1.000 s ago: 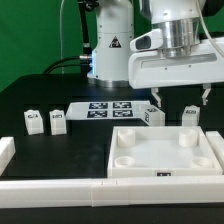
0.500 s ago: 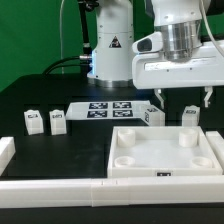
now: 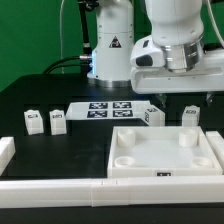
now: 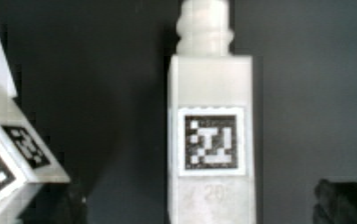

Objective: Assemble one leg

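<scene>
Your gripper [image 3: 184, 97] hangs above the table, jaws spread wide and holding nothing. The leg [image 4: 210, 140] sits at three o'clock from the marker board [image 3: 105, 108] in the exterior view. Centre the jaws over the leg's long sides, then descend straight.

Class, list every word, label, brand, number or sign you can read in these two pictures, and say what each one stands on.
Words, brands, numbers: none can be read.
Yellow warning triangle on the arm's base: the symbol inside is too small to make out.
Black-and-white square tags on the marker board, the leg and the other legs: coded patterns, no letters or digits.
</scene>
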### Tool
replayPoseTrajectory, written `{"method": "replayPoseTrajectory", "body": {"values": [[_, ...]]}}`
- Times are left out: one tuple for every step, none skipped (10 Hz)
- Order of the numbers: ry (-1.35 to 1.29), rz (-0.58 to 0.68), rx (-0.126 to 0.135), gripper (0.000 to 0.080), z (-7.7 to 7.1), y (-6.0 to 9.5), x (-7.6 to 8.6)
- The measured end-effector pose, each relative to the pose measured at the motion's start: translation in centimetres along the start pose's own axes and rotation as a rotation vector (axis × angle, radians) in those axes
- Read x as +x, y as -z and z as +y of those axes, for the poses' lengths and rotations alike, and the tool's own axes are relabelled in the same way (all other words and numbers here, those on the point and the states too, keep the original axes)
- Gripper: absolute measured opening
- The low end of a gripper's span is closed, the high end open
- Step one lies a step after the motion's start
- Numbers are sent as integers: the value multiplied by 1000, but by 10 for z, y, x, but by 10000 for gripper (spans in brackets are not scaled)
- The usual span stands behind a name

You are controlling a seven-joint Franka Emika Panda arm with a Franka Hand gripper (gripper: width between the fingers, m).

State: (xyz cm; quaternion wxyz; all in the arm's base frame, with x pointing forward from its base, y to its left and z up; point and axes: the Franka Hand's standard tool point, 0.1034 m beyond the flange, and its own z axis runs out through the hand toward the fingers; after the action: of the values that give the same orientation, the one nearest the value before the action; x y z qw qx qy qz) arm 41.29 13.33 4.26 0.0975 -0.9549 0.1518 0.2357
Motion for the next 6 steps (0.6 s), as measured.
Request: {"method": "replayPoseTrajectory", "body": {"values": [[-8,-72,1,648,-1,-1,0],[-17,-184,-3,648,1,-2,-5],[-22,-251,-3,648,0,-4,-4],[-24,-301,-5,648,-1,-8,-5],[-28,-284,-6,648,-3,-11,-2],[-27,-281,-10,648,-3,-15,-3]]}}
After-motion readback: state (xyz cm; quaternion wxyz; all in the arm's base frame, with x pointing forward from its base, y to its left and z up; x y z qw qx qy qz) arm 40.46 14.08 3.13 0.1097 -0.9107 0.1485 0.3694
